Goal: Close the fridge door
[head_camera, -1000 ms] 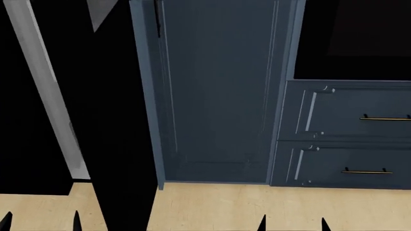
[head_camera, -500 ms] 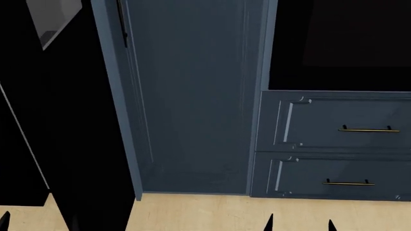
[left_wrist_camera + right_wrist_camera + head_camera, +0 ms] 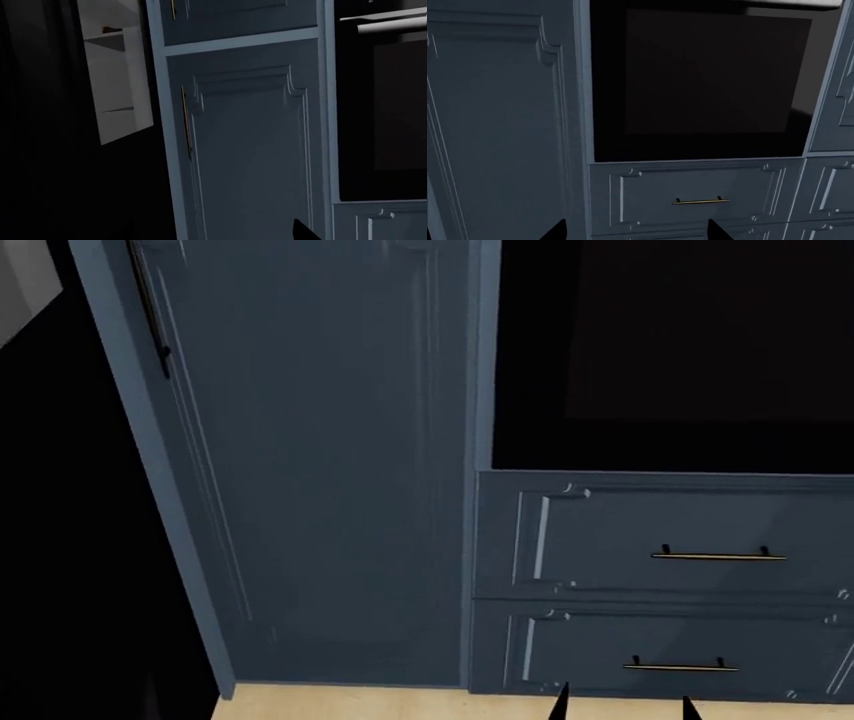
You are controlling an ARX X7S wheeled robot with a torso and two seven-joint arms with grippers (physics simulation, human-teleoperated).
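Your right gripper point(image 3: 637, 231) shows two dark fingertips spread apart, holding nothing, pointed at the blue-grey moulded drawer point(image 3: 694, 192) with its thin brass handle under the glossy black oven point(image 3: 700, 80). Of your left gripper point(image 3: 303, 231) only one tip shows; you cannot tell its jaws. The fridge door point(image 3: 117, 85), white ledged lining showing, stands beyond the panelled cabinet door point(image 3: 250, 145), well apart from that tip.

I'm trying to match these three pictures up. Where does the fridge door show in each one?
Left wrist view: the fridge door shows its white inner lining with shelf ledges, beside the tall blue-grey cabinet door.
Head view: a large black panel filling the left side, with a pale patch at the upper left corner.
Right wrist view: not in it.
Shared landmark: the tall cabinet door appears in all three, beside the black oven front.
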